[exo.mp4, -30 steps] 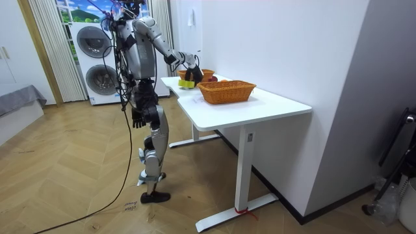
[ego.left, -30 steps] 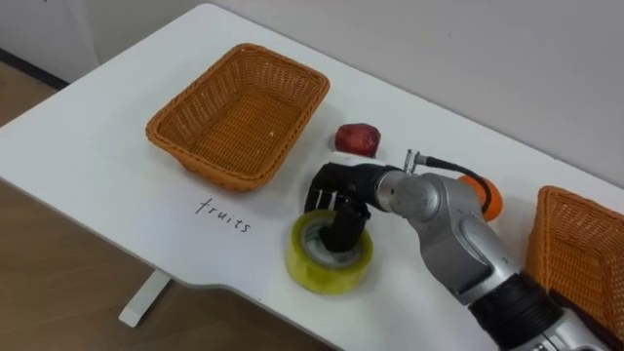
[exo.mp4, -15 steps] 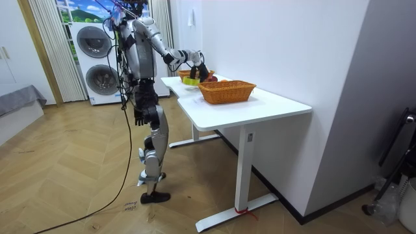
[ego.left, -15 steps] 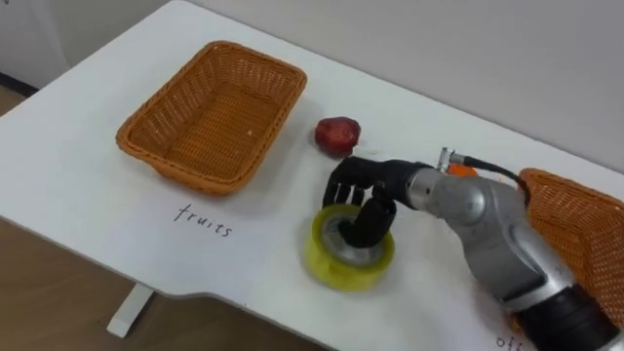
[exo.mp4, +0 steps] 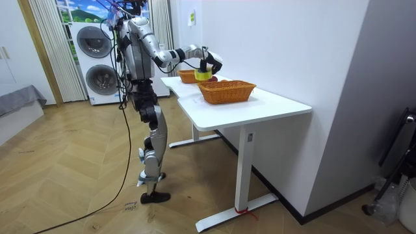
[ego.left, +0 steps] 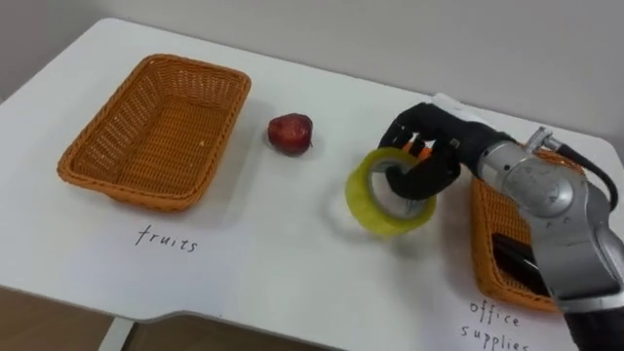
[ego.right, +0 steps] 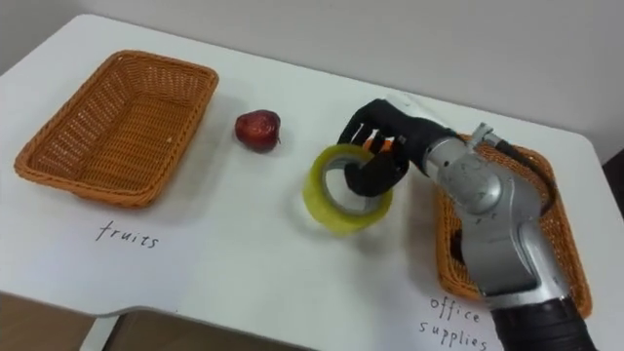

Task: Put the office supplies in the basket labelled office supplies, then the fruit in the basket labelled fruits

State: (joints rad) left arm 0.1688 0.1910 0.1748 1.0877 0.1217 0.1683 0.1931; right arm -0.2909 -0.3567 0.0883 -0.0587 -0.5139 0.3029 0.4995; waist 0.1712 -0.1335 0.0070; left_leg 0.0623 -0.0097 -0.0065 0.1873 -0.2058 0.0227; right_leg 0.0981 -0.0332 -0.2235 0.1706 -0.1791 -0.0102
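Inside office basket (ego.left: 484,244), dark object (ego.left: 513,256), right hand (ego.left: 429,146) holding tape roll (ego.left: 363,201)

A: What sort of room is it?
B: Plain. A wood floor (exo.mp4: 78,195) laid in herringbone, a bare white wall (exo.mp4: 286,45), and a white worktop (exo.mp4: 260,104) on white legs standing along it.
A: And at the far end?
B: Two washing machines (exo.mp4: 97,62) stacked one on the other, pale pleated curtains (exo.mp4: 42,45) just beside them — and a grey cushioned seat (exo.mp4: 16,107) at the room view's left edge. The light is even, with only soft shadows under the worktop.
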